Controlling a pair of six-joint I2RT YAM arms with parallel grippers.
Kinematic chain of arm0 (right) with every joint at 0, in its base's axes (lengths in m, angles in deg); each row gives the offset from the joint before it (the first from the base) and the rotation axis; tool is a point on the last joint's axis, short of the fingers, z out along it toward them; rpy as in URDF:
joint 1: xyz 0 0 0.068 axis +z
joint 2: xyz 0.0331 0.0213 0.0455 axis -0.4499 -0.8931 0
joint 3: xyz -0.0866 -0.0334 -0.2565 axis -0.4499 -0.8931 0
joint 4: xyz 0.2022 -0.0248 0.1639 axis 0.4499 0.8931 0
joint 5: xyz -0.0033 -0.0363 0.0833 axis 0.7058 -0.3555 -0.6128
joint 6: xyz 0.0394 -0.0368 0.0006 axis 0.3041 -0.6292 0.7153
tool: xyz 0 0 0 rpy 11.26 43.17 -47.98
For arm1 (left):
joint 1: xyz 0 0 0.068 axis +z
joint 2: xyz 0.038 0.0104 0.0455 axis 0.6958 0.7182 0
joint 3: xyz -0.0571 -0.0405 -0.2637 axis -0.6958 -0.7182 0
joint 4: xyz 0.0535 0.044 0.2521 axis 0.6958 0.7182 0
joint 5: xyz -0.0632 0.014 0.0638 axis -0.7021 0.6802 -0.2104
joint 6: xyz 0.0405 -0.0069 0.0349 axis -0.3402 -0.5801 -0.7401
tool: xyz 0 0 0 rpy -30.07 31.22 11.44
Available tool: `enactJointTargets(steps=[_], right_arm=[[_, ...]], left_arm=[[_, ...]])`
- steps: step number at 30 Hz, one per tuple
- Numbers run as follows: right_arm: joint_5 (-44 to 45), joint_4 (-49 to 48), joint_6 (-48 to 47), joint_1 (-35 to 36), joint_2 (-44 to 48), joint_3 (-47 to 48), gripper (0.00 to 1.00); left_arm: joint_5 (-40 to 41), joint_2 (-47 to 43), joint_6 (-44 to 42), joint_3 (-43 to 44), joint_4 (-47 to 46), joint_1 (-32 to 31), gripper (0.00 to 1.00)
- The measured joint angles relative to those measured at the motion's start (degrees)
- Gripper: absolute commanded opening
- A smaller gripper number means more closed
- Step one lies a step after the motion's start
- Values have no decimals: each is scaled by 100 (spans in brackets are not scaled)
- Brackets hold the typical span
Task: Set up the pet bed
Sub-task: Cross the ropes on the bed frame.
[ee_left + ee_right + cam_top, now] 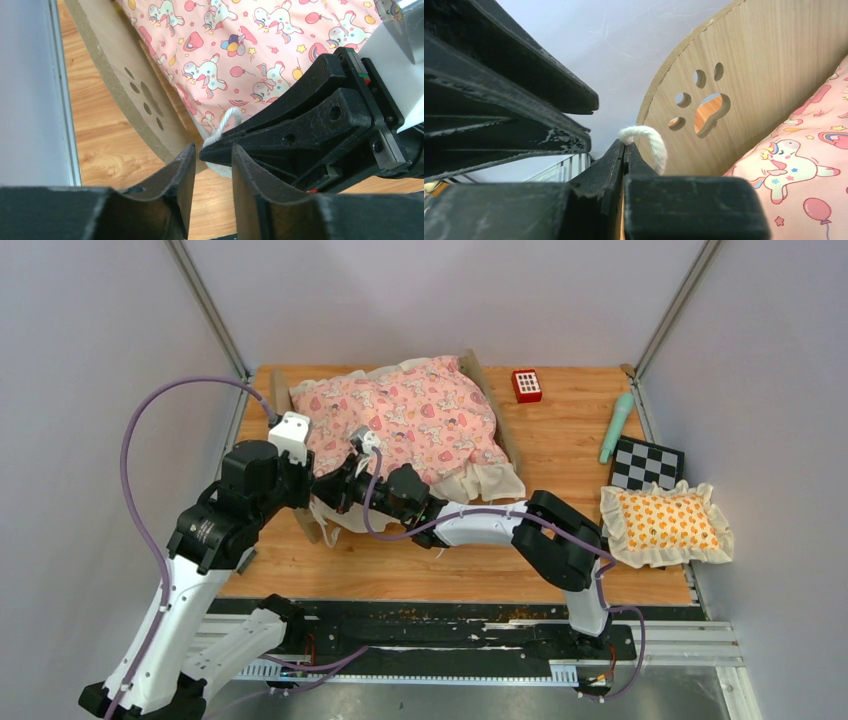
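Black right gripper (625, 146), its arm stretched leftward well above the table (560, 455), pinches a white cord loop (651, 139) beside the headboard (749, 60). The left gripper (212, 155), its arm bent, has its fingers spread either side of those tips. Only the top view shows the whole pet bed (400, 420), far left on the table.
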Motion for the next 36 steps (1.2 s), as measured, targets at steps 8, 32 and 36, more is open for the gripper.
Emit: enactJointTargets(steps=[8, 32, 36], right_arm=[[271, -26, 192, -11, 0, -4, 0], [1180, -46, 3038, -468, -916, 931, 0], [1176, 247, 2813, -461, -916, 1134, 0]], left_arm=[[149, -144, 7, 197, 0, 0, 54], [1091, -957, 101, 393, -83, 0, 57], [1137, -994, 98, 382, -85, 0, 57]])
